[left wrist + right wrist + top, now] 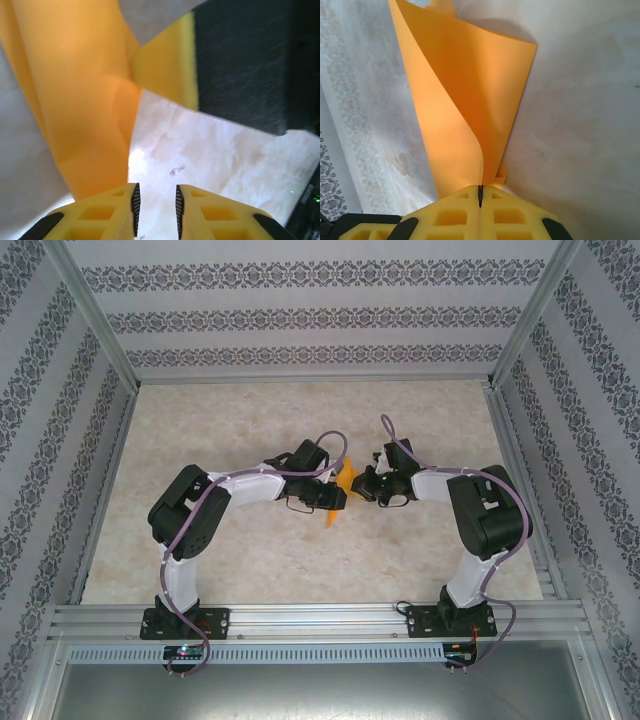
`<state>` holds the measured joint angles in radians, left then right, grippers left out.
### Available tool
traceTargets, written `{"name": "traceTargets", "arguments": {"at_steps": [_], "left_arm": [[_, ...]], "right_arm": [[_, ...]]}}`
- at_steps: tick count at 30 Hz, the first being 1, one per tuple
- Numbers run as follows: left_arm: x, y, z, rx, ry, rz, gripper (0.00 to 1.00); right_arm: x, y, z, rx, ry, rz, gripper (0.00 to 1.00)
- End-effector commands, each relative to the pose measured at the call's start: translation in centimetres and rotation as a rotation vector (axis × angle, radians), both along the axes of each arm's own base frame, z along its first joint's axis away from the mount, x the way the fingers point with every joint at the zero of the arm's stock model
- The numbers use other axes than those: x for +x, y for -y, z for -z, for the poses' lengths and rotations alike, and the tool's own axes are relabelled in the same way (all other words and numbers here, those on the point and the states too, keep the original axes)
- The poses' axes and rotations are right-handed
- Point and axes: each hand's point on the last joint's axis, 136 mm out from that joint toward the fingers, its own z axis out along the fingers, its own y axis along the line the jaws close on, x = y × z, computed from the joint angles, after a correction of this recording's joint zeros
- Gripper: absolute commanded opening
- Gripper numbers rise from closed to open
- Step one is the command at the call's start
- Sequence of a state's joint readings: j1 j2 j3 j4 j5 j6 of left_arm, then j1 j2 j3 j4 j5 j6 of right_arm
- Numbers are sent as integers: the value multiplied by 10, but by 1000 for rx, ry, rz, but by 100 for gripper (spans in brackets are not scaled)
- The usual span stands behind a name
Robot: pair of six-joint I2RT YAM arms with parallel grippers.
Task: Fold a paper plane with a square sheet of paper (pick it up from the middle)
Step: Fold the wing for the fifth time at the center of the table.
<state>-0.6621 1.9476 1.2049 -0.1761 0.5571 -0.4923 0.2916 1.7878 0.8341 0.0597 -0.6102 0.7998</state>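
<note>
The square sheet of paper [346, 483] is orange-yellow and hangs above the table centre, between the two arms. My right gripper [480, 190] is shut on the paper's lower edge, and the sheet [465, 100] rises from the jaws curled over on itself. My left gripper [155, 192] stands open beside the sheet [85, 100], with only the table showing between its pads. In the left wrist view a yellow finger [170, 65] of the right gripper touches the paper from the right. From above, the left gripper [335, 498] and right gripper [363, 485] nearly meet. A paper plane is out of view.
The pale marbled table [250, 560] is ringed by patterned walls [300, 315] and aluminium rails [515, 460]. A metal rail [320, 618] carries both arm bases at the near edge. A tiny clear speck [176, 170] lies on the table below the left gripper.
</note>
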Motion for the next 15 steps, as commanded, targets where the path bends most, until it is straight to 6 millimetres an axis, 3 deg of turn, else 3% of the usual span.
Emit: {"name": "traceTargets", "arguments": {"at_steps": [1, 10, 15], "left_arm": [[-8, -11, 5, 68, 21, 3, 28], [-14, -7, 8, 61, 21, 25, 26], [-14, -7, -5, 60, 57, 21, 26]], "right_arm": [[4, 4, 5, -42, 4, -10, 0], [6, 4, 7, -69, -1, -11, 0], [8, 5, 7, -77, 1, -6, 0]]}}
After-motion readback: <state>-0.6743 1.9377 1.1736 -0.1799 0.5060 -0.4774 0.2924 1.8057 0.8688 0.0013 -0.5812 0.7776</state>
